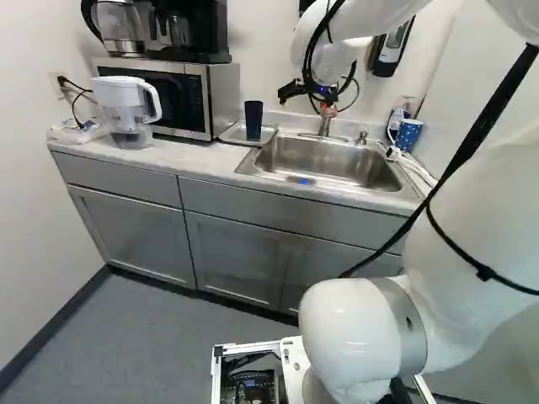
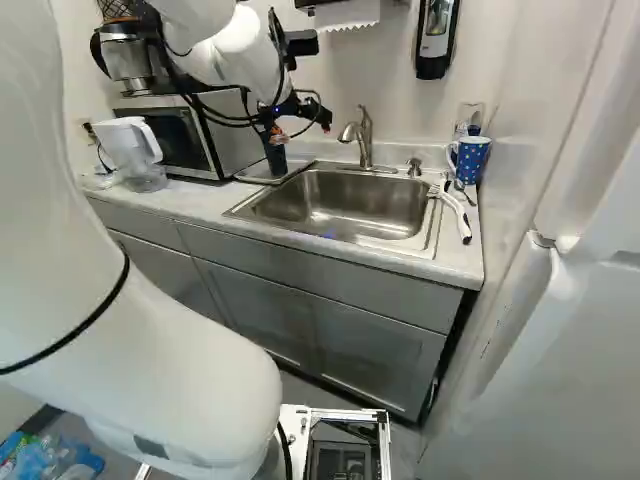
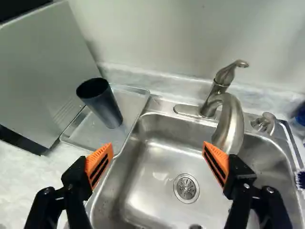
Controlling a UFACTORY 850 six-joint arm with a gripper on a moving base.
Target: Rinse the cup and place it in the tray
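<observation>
In the left base view my gripper (image 1: 309,98) hangs above the back of the sink (image 1: 333,160), right of the dark cup (image 1: 253,119). That cup stands upright, mouth up, on the metal tray (image 1: 226,133) between microwave and sink. From the wrist, the gripper (image 3: 158,147) is open, its orange-padded fingers wide apart with nothing gripped. The cup (image 3: 101,102) is ahead of the gripper, beyond one finger's side, and the tray (image 3: 138,90) lies under it. The faucet (image 3: 230,121) curves over the basin, ahead of the other finger.
A microwave (image 1: 221,97) and a white pitcher (image 1: 126,105) stand beside the tray. Past the sink's other side are a blue dotted mug (image 2: 468,160) and a white-handled brush (image 2: 455,212). A soap dispenser (image 2: 434,40) hangs on the wall.
</observation>
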